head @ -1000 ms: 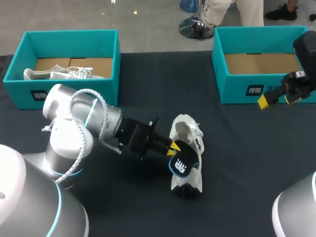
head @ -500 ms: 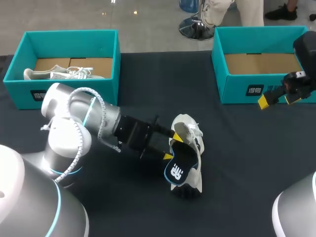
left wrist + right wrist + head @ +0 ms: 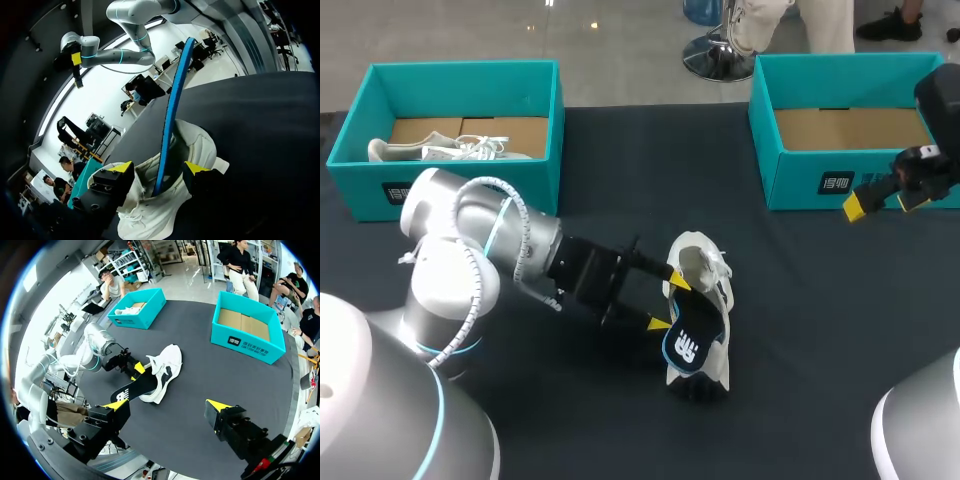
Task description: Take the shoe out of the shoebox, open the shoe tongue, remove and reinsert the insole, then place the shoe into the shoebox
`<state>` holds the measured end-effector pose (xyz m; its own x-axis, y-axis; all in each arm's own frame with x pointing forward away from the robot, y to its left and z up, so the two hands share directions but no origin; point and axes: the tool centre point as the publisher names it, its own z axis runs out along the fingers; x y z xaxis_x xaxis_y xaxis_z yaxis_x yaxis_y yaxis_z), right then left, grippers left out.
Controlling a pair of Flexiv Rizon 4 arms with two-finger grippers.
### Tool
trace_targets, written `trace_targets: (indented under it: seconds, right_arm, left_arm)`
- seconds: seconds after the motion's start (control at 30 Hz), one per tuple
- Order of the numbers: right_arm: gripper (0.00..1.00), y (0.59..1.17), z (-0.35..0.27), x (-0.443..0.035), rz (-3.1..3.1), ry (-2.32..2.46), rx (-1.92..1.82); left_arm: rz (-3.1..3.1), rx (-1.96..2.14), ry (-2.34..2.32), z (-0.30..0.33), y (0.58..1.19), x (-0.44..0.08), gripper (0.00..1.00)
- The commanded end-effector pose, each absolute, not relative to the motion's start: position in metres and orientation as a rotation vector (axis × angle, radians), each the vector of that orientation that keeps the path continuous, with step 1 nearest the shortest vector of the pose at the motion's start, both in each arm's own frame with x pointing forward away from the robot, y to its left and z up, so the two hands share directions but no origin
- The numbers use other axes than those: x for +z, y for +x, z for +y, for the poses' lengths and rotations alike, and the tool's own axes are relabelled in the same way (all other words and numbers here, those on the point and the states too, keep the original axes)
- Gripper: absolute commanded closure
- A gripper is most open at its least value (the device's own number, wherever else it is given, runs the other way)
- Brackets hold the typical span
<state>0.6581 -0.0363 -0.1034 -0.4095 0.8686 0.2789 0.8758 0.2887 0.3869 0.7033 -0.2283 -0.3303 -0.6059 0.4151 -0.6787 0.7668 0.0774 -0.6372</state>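
A white shoe [image 3: 696, 256] lies on the black table mid-view, toe toward the far side. A dark insole [image 3: 688, 345] with a blue edge and a white logo leans on the shoe, partly sticking out of it. My left gripper [image 3: 669, 303] is at the shoe's left side, open. In the left wrist view the insole [image 3: 172, 115] stands edge-on between the fingers of the left gripper [image 3: 160, 167], with a gap on each side, above the shoe [image 3: 202, 145]. My right gripper [image 3: 883, 203] hangs open and empty by the right shoebox [image 3: 800, 185]. The right wrist view looks down on the shoe [image 3: 169, 360].
A teal shoebox [image 3: 520, 80] at the far left holds another white shoe [image 3: 440, 152]. The right teal box shows only its cardboard bottom [image 3: 850, 128]. Bare black tabletop lies between the boxes and in front of the shoe.
My left gripper has opened and let go of the insole, but barely moved. The insole has settled lower against the shoe. The right arm has not moved.
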Motion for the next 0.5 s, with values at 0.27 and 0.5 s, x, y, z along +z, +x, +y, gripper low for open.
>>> trace_targets:
  seconds: [0.27,0.5]
  right_arm:
    - [0.00,0.663,-0.034,-0.102,-2.508,-1.698,-0.755]
    - [0.00,0.663,-0.034,-0.102,-2.508,-1.698,-0.755]
  left_arm:
    - [2.037,-1.551,1.186,-0.233,0.697,-0.323,0.58]
    - [2.069,-1.540,1.204,-0.239,0.695,-0.331,0.64]
